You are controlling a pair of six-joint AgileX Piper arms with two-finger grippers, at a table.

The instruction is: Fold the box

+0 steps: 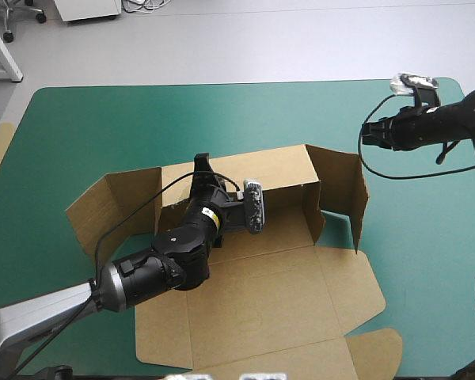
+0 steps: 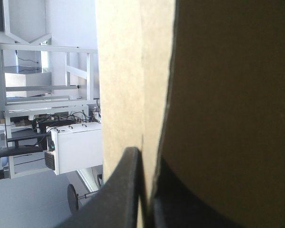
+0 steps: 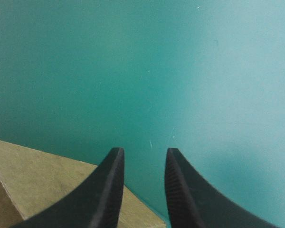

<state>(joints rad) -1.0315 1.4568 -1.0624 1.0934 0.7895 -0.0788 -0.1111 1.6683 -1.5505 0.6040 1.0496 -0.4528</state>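
Pinching the box [image 1: 285, 293] at its 12 o'clock wall, L gripper [image 1: 202, 162] prob. props it for tucking; R gripper [image 3: 143, 153] hovers slightly parted, 2 o'clock.

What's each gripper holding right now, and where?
Left gripper is shut on the box, pinching the top edge of its raised back wall. Right gripper is open, holding nothing.

1. The left arm [image 1: 142, 281] comes in from the near left and reaches diagonally toward the far side, its wrist low.
2. The left gripper [image 1: 201, 165] points far. Its fingers [image 2: 126, 190] are pinched nearly together, with a wall of the box [image 1: 281, 170] between them.
3. The right arm [image 1: 451, 119] enters at the far right and points left.
4. The right gripper [image 3: 143, 159] has its fingers a narrow gap apart.
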